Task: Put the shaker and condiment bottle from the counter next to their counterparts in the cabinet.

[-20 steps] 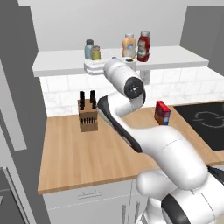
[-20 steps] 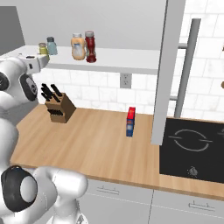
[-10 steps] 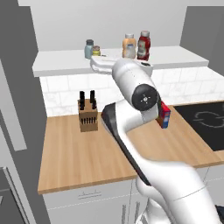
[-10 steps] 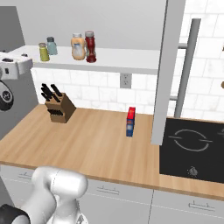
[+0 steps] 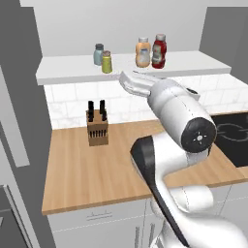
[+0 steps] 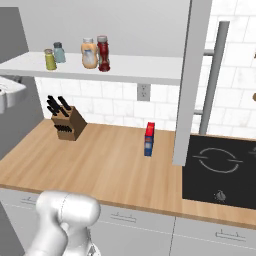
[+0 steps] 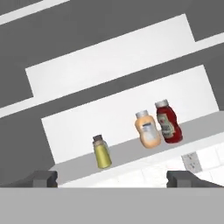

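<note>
Shaker (image 5: 107, 62) and red bottle (image 5: 158, 51) stand beside their twins on the shelf (image 5: 63, 72); the empty end effector (image 7: 112, 178), jaws wide, should back away without nudging them.

The arm (image 5: 180, 121) has swung back from the cabinet shelf (image 5: 63, 72) — a second ago its hand sat against the shelf's front edge by the yellow-green shaker (image 5: 107, 62); now it hangs below and clear. In the left base view its big joint looms nearer, hiding the red-and-blue box (image 6: 149, 139) — the gripper (image 7: 112, 178) opened slightly wider.
</note>
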### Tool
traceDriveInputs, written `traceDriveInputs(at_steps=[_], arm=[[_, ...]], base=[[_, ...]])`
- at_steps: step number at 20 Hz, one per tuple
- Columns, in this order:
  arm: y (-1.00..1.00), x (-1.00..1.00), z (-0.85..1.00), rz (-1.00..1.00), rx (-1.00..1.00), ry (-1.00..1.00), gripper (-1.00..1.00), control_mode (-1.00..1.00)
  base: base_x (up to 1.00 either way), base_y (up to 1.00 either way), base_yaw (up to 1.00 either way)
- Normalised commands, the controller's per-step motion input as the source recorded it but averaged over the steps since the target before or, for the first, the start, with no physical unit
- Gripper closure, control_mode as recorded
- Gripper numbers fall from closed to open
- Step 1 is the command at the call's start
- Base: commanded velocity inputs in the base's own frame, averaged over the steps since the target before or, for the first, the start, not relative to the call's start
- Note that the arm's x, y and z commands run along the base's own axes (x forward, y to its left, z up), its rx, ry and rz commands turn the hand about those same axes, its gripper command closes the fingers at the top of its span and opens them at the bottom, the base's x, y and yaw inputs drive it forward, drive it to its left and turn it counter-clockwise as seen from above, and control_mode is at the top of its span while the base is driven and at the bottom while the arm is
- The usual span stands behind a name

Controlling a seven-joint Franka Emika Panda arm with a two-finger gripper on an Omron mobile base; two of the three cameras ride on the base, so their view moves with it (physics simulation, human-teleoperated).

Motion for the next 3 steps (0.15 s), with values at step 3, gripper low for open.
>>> traceDriveInputs(at_steps=[3], arm=[[-0.63,-0.78,0.0,0.0,0.15,0.05,-1.0,-1.0]], base=[[0.0,0.0,0.0]])
